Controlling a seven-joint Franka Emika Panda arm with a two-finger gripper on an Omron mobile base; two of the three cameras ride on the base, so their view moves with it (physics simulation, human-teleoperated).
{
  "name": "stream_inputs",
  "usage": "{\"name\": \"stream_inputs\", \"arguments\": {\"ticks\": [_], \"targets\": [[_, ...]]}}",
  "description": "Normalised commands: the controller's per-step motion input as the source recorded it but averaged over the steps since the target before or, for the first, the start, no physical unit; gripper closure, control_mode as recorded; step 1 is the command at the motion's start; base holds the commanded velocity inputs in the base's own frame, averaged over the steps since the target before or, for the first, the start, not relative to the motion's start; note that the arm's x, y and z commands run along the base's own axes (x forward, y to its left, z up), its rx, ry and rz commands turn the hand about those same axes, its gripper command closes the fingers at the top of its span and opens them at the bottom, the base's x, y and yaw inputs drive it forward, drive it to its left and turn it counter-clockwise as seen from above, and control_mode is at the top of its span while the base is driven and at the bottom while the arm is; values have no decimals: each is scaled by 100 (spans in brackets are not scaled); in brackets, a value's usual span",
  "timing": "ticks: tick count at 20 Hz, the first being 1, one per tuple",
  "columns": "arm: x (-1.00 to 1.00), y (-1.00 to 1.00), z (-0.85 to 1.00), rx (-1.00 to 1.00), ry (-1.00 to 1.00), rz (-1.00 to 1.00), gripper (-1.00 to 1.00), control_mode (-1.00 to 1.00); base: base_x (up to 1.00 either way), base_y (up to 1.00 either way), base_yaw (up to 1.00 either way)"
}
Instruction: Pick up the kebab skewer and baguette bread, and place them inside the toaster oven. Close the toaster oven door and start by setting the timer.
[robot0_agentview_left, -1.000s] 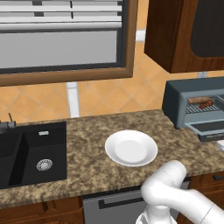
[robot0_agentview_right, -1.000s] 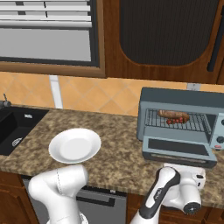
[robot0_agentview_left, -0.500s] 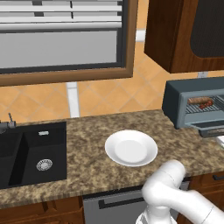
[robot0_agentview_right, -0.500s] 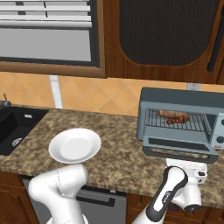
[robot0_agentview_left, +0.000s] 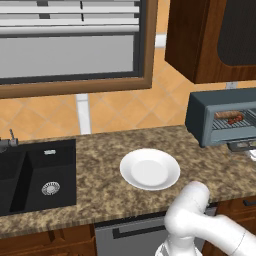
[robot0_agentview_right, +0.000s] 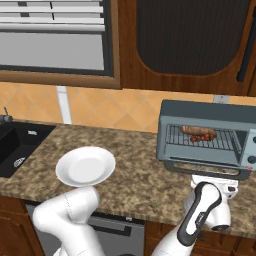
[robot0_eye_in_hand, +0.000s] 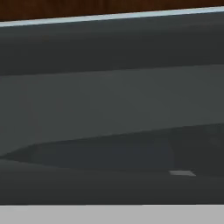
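Left base view: a granite counter (robot0_agentview_left: 100, 165) carried a sink (robot0_agentview_left: 35, 175), a plate (robot0_agentview_left: 150, 168) and the oven (robot0_agentview_left: 222, 120), bread (robot0_agentview_left: 228, 115) racked inside. Right base view: bread (robot0_agentview_right: 197, 131) and skewer (robot0_agentview_right: 200, 138) lay on the rack, door (robot0_agentview_right: 207, 168) half raised, the hand (robot0_agentview_right: 212, 192) beneath it. Hand view: the door's grey underside (robot0_eye_in_hand: 112, 100) up close; pincer spread wide, holding nothing

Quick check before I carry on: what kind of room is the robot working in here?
It looks like a home kitchen, rendered rather than real. A speckled stone counter carries a black sink and a white plate, with a toaster oven under dark wooden cabinets and a tiled backsplash behind.
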Motion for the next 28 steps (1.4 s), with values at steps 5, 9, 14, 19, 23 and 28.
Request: {"name": "stream_inputs", "arguments": {"ticks": [5,9,14,19,23,28], "targets": [[34,0,21,0,-7,0,-100,-100,0,0,0],[35,0,15,0,-5,0,-100,-100,0,0,0],[35,0,10,0,-3,0,-100,-100,0,0,0],[32,0,1,0,-2,0,-100,-100,0,0,0],[30,3,0,0,0,0,-100,-100,0,0,0],[29,5,0,0,0,0,-100,-100,0,0,0]]}}
